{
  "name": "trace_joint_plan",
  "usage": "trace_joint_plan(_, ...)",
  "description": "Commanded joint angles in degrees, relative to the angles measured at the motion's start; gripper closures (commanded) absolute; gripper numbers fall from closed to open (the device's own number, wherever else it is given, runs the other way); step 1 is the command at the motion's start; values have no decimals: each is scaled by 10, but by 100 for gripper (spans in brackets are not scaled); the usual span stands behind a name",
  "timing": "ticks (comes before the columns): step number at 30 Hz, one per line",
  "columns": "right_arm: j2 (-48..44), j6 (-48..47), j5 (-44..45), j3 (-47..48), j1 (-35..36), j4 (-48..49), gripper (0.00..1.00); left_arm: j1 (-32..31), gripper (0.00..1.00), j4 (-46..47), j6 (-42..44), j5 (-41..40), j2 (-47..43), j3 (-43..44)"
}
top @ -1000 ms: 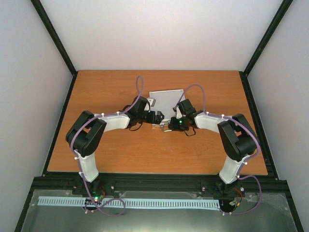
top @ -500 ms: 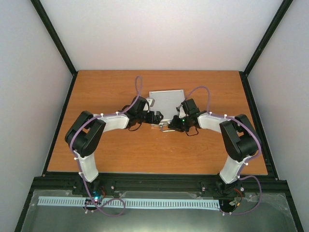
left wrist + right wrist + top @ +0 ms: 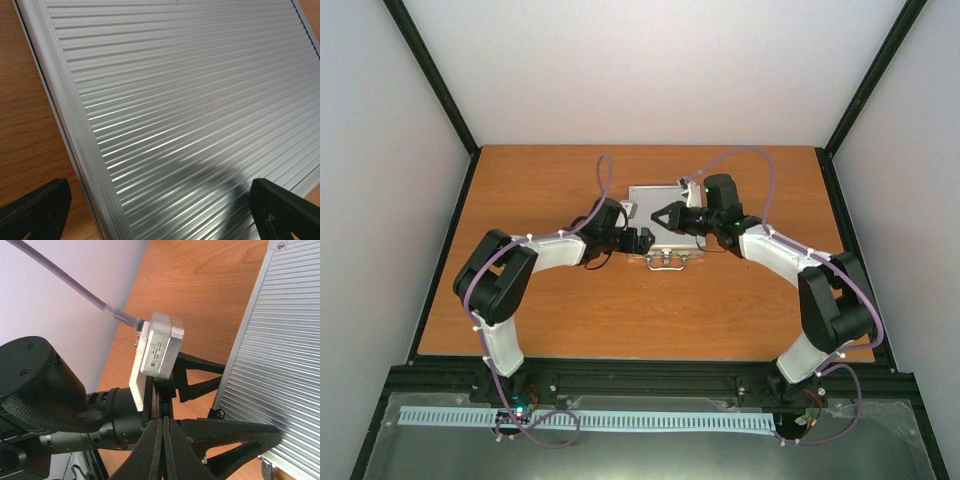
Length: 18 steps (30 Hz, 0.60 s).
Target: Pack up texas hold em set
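Checking closure | case [image 3: 650, 200] shut, toward table [image 3: 520, 310] far edge | left gripper [image 3: 160, 210] spread wide, empty, over case corner, likely steadying | right gripper [image 3: 162, 421] closed, empty, over case

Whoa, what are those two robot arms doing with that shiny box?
They are packing up a poker set. The silver case lies closed on the table, its handle toward the arms. The left gripper is wide open at the case's left edge, not squeezing it. The right gripper is shut with nothing in it, over the case. No chips or cards are in sight, so they are probably inside.
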Motion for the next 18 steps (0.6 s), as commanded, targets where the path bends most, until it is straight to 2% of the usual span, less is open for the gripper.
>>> trace_joint_plan(1, 0, -23, 7, -1, -1, -14, 97, -8, 0, -163, 40, -45, 63, -38)
trace_joint_plan(7, -36, -95, 49, -25, 0, -111, 97, -8, 1, -156, 34, -55, 66, -37)
trace_joint_plan(9, -57, -114, 70, -40, 0, -135, 86, -8, 1, -160, 33, -68, 44, -39)
trace_joint_plan(16, -89, -127, 122, -88, 0, -161, 71, -8, 0, -253, 54, -131, -52, 31)
trace_joint_plan(18, -88, -130, 130, -93, 0, -162, 71, -8, 0, -271, 58, -132, -72, 56)
